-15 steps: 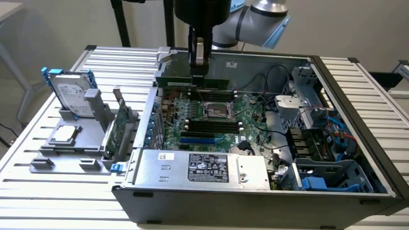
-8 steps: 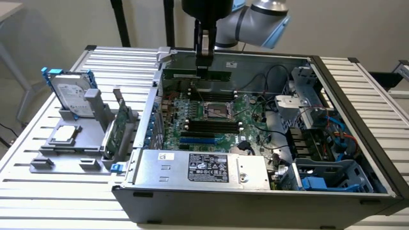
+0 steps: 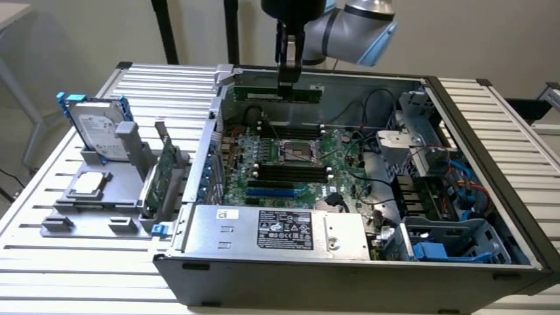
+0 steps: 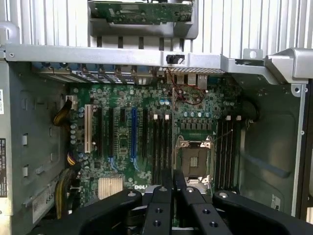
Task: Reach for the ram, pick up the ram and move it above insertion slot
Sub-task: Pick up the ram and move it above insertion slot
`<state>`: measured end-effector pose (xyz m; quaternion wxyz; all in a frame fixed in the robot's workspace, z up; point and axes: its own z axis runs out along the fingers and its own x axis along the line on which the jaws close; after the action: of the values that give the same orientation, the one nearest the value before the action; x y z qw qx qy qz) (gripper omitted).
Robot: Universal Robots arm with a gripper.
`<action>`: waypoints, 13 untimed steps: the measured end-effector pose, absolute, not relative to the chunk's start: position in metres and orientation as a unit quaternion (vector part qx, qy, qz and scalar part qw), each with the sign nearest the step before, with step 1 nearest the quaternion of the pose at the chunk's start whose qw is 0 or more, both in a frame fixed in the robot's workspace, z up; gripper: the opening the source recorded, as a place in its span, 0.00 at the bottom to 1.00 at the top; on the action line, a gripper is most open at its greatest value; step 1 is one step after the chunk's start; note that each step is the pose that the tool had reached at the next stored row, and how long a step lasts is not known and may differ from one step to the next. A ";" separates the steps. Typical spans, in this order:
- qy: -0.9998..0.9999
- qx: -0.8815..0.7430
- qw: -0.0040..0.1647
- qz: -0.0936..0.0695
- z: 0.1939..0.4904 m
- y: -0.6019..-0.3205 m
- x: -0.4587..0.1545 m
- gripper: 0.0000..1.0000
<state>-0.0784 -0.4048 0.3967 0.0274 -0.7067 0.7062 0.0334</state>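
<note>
From the exterior view, the gripper (image 3: 289,80) hung over the far side of the open computer case (image 3: 490,170), its dark fingers pinched on the ram (image 3: 278,92), which it held level above the motherboard (image 3: 289,157). A hard drive (image 3: 92,128) and a green expansion card (image 3: 160,180) stood in the grey holder (image 3: 105,197) on the slatted table (image 3: 52,262).

The wrist view looked straight down on the motherboard (image 4: 146,127), showing the empty CPU socket (image 4: 194,159) and dark memory slots (image 4: 160,142) beside it. The fingers (image 4: 164,196) seemed drawn together, though the stick itself was hard to make out there.
</note>
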 end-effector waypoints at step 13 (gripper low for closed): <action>0.710 -0.703 0.027 0.033 0.385 -0.386 -0.051 0.13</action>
<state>-0.0513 -0.3864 0.3847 0.0271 -0.7034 0.7096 0.0328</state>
